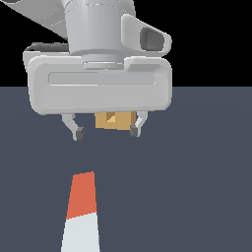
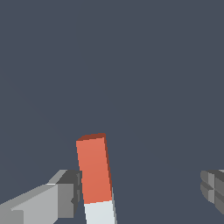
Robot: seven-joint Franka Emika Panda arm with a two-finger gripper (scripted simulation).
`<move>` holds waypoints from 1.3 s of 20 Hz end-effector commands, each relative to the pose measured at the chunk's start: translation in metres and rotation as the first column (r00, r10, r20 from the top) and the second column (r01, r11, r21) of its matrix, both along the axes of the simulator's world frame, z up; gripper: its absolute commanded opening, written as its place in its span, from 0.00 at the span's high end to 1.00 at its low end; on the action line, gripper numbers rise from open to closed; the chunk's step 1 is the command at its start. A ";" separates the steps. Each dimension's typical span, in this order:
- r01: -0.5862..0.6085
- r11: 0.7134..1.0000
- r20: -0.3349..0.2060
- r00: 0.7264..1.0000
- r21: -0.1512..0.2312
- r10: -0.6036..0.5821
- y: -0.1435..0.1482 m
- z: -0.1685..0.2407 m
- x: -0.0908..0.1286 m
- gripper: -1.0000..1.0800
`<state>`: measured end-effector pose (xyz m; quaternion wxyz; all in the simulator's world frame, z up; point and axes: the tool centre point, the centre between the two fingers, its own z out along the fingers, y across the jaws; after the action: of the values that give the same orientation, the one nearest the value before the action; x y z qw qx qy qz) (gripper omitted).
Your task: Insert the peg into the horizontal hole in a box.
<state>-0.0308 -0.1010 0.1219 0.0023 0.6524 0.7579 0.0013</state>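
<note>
Two fingers of the gripper (image 1: 106,132) stand wide, empty, mid-frame; the peg (image 1: 82,211) lies at lower centre, the box (image 1: 114,119) behind. It should centre over the peg, descend, then close squarely.

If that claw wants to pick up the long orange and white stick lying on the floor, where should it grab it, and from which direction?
Probably from above, tool straddling the peg across its narrow width. It lies flat, so only its top and long sides are reachable, and its flat parallel sides suit the fingers. Gripping the white half looks sensible, leaving the orange end free for the hole in the box.
</note>
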 end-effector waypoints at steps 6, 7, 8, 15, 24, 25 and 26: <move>-0.067 0.998 -0.003 0.998 0.000 0.067 -0.066 -0.028 -0.011 0.04; -0.075 0.997 -0.003 0.997 0.000 0.075 -0.074 -0.031 -0.012 0.04; -0.082 0.997 -0.003 0.997 0.000 0.082 -0.081 -0.034 -0.013 0.04; -0.118 0.993 -0.005 0.993 0.001 0.118 -0.117 -0.048 -0.014 0.04; -0.127 0.992 -0.006 0.992 0.001 0.127 -0.129 -0.053 -0.014 0.04; -0.127 0.992 -0.006 0.992 0.001 0.127 -0.129 -0.053 -0.014 0.04; -0.127 0.992 -0.006 0.992 0.001 0.127 -0.129 -0.054 -0.014 0.04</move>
<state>-0.0446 -0.2298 0.0686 0.0000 0.6027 0.7979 -0.0001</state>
